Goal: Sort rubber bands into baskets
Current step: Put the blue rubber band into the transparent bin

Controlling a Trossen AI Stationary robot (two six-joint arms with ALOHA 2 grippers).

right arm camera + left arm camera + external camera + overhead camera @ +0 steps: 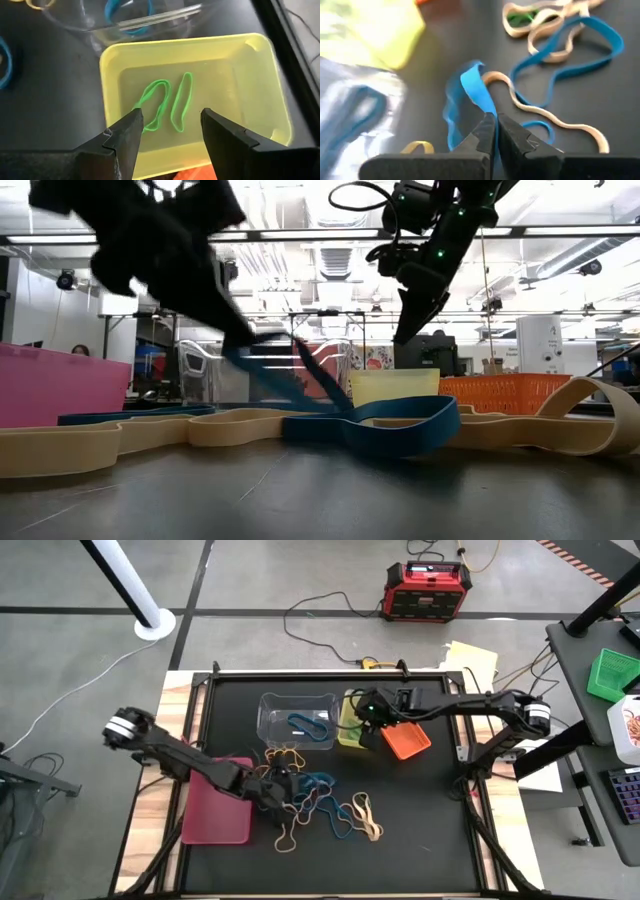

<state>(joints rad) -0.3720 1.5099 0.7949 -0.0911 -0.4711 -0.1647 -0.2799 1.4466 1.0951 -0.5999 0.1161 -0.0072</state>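
Observation:
Blue, tan, yellow and green rubber bands [330, 810] lie in a loose pile on the black mat. My left gripper [495, 120] is over the pile's left part [283, 780], shut on a blue band [477, 92]. My right gripper [171, 120] is open and empty above the yellow-green bin [352, 720], which holds two green bands [167, 105]. The clear tub [298, 720] holds blue bands. The orange bin [405, 738] stands right of the yellow-green one. The pink tray [218, 800] lies at the left. My left gripper pinches the blue band between its two fingertips at a raised bend of the loop [481, 102]. The fingers come slanting down from the table's left. The band hangs from the fingers [250, 345] in the air; another blue band lies among tan bands.
The clear tub and the two bins stand close together at the mat's far middle, and the pink tray lies apart at the left. The right arm [470, 705] reaches over the orange bin. The mat's near part and right part hold no objects. The mat's raised frame [470, 770] runs along its sides.

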